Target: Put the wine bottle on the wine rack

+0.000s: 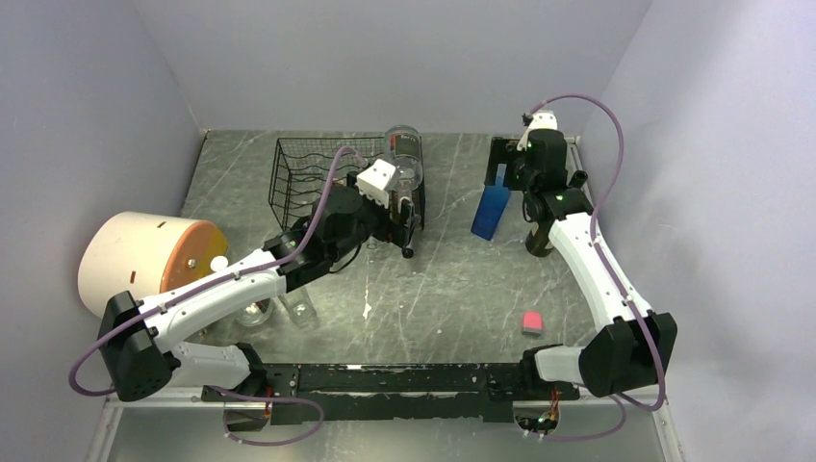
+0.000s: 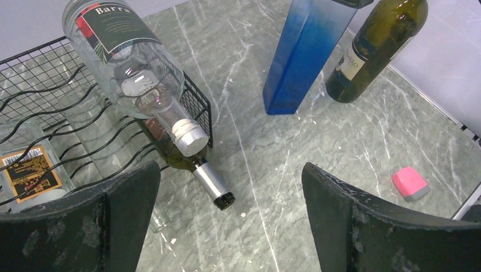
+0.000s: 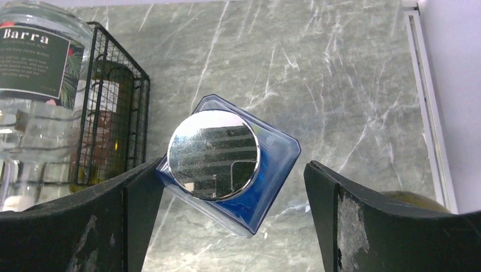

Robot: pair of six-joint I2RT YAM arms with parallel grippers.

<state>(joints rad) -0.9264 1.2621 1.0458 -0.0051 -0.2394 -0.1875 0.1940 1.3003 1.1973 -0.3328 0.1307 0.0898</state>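
Note:
The black wire wine rack (image 1: pixel 313 183) stands at the back left of the table. A clear "Barra" bottle (image 2: pixel 130 56) lies on its right end, and a dark bottle with a silver neck (image 2: pixel 210 184) lies below it, poking out. My left gripper (image 2: pixel 230 226) hangs open just in front of the rack's right end, holding nothing. A tall blue square bottle (image 1: pixel 491 210) with a chrome cap (image 3: pixel 214 154) stands upright. My right gripper (image 3: pixel 232 221) is open around its top, the left finger at its corner. A dark green wine bottle (image 2: pixel 374 51) stands right of it.
A pink eraser (image 1: pixel 532 321) lies at front right. A big white and orange drum (image 1: pixel 144 255) sits at the left, with clear glasses (image 1: pixel 298 310) beside the left arm. Grey walls close in the table on three sides.

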